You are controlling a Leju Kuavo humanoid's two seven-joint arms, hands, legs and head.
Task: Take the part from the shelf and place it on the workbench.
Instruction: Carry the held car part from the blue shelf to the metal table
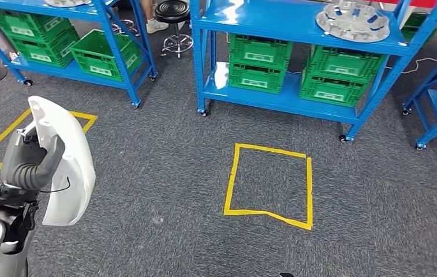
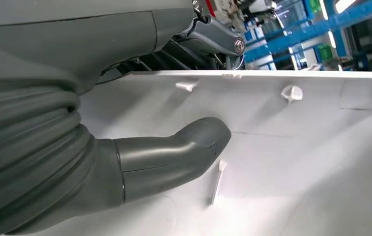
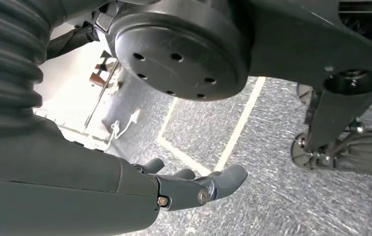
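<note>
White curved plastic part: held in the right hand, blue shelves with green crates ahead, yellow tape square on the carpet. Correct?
Not quite: the left hand holds the white curved plastic part, as the head view shows. The blue shelves, green crates and yellow tape square are as stated.

White crate labels, print too small.

The left hand holds the part upright at the near left, above the floor. Ahead at centre a taped square lies on the floor, just before the middle shelf. Crates sit on its lower level and a disc-shaped part on its upper one. Another shelf with crates stands to the left, a stool between and behind them.
</note>
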